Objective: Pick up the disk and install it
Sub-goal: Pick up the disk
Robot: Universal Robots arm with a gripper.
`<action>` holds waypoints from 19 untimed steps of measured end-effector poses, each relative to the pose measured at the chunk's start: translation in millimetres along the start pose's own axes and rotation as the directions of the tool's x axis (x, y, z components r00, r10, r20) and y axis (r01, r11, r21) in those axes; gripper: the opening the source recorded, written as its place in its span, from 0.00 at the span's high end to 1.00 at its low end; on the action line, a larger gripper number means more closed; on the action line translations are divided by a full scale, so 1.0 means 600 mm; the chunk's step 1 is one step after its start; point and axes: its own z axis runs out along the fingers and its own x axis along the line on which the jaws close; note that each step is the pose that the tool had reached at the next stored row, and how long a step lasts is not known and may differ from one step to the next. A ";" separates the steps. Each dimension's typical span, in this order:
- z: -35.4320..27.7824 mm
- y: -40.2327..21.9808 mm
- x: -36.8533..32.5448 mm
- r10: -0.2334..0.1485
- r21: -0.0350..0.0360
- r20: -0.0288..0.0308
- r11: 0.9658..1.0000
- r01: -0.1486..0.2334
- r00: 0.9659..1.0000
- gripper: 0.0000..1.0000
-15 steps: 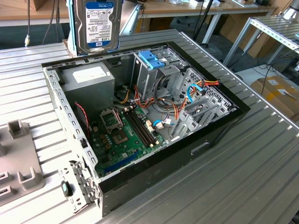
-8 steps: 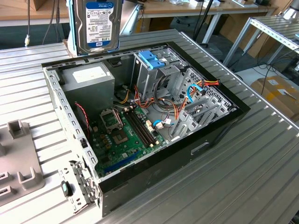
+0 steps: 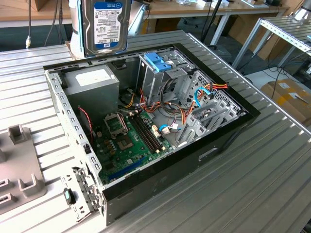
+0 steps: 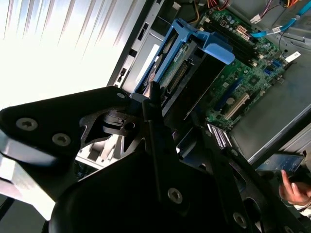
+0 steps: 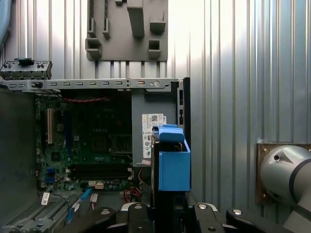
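The disk (image 3: 105,24) hangs upright in the air, clear of the ribbed metal counter (image 3: 272,170), above the rim of the open computer case (image 3: 228,128) near the grey power supply box (image 3: 92,80). In the first wrist view the jaws are closed on one end of the disk (image 5: 173,165), its light-blue carrier facing the camera. The motherboard (image 5: 92,141) lies beneath. The drive cage's blue latch (image 3: 158,62) stands apart from the disk.
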 end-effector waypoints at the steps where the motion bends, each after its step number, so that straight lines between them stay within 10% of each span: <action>1: 0.000 -0.001 0.000 0.000 0.000 0.000 1.000 0.000 1.000 0.65; 13: 0.000 -0.014 0.000 0.000 0.000 0.000 1.000 0.000 1.000 0.65; 19: -0.001 -0.038 0.000 0.000 0.000 0.000 1.000 0.000 1.000 0.65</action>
